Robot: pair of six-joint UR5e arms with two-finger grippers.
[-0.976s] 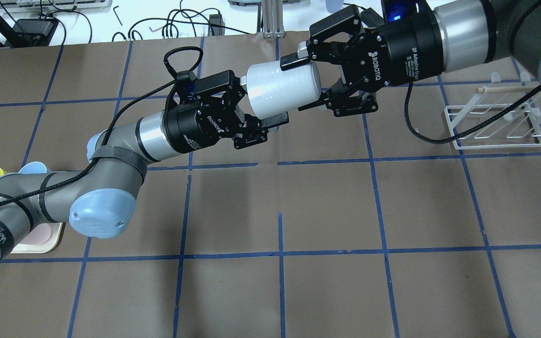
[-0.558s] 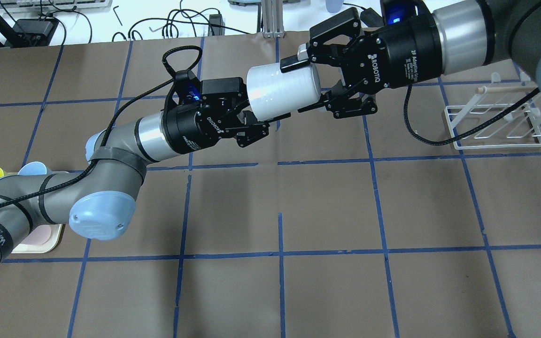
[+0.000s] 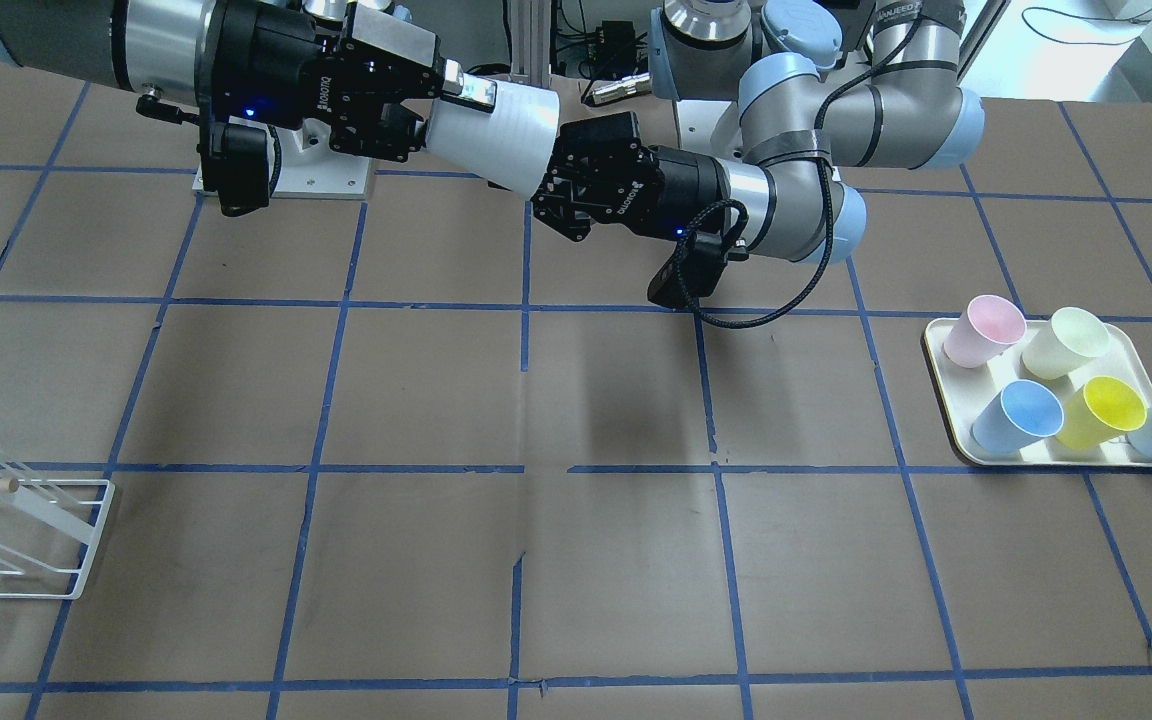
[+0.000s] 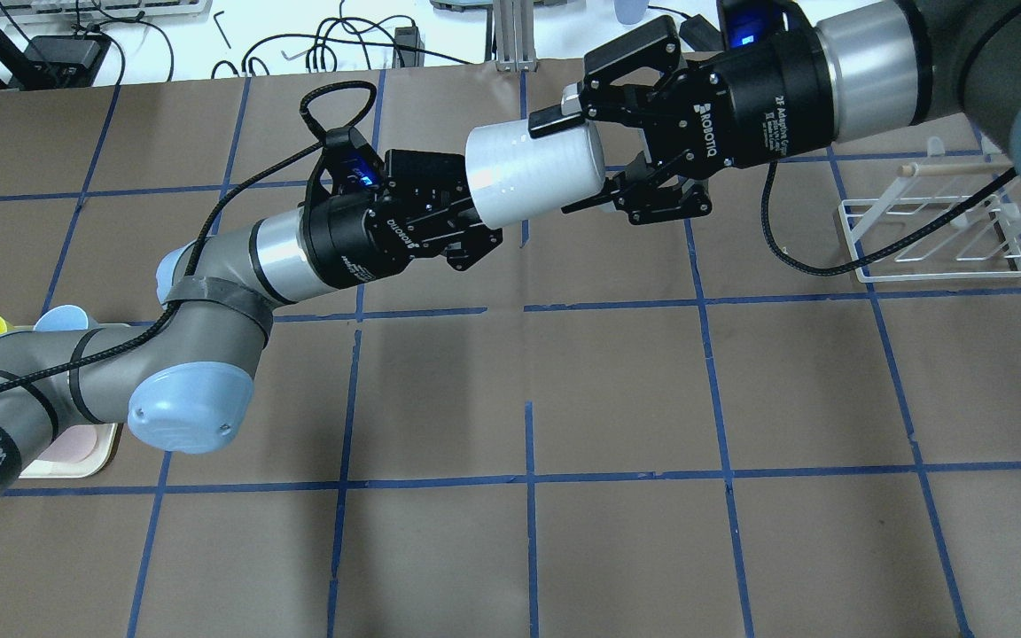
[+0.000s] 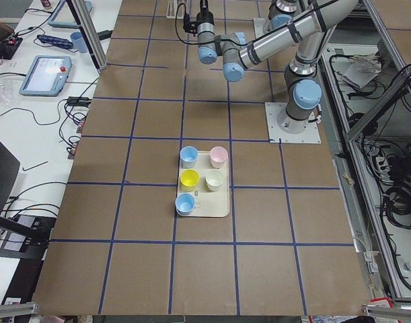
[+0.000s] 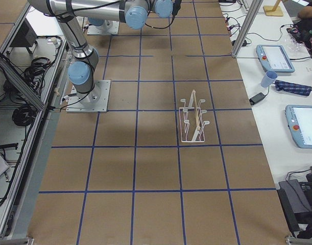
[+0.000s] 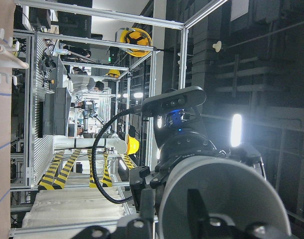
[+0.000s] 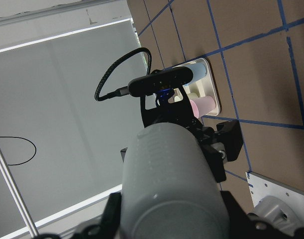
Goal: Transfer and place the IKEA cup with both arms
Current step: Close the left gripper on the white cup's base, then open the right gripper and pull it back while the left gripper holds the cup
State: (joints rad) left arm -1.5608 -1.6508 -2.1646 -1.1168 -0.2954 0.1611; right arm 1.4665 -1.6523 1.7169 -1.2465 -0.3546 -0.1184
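The white IKEA cup point(image 4: 533, 168) hangs on its side in the air over the far middle of the table, between both grippers. Its open wide end faces my left arm. My right gripper point(image 4: 564, 159) is shut on the cup's narrow end, one finger above and one below. My left gripper point(image 4: 479, 232) is closing on the lower rim. The left wrist view shows one of its fingers point(image 7: 196, 209) inside the cup's mouth point(image 7: 241, 199). In the front view the cup point(image 3: 491, 135) bridges my right gripper point(image 3: 451, 120) and my left gripper point(image 3: 548, 185).
A cream tray point(image 3: 936, 340) on my left side holds pink, pale green, yellow and two light blue cups. A white wire rack point(image 4: 936, 230) with a wooden dowel stands on my right side. Cables and tablets lie beyond the table's far edge.
My left gripper stood wide open around the cup's open end and is closing onto its rim, with the wrist turning a little. The cup and my right gripper have stayed in place.
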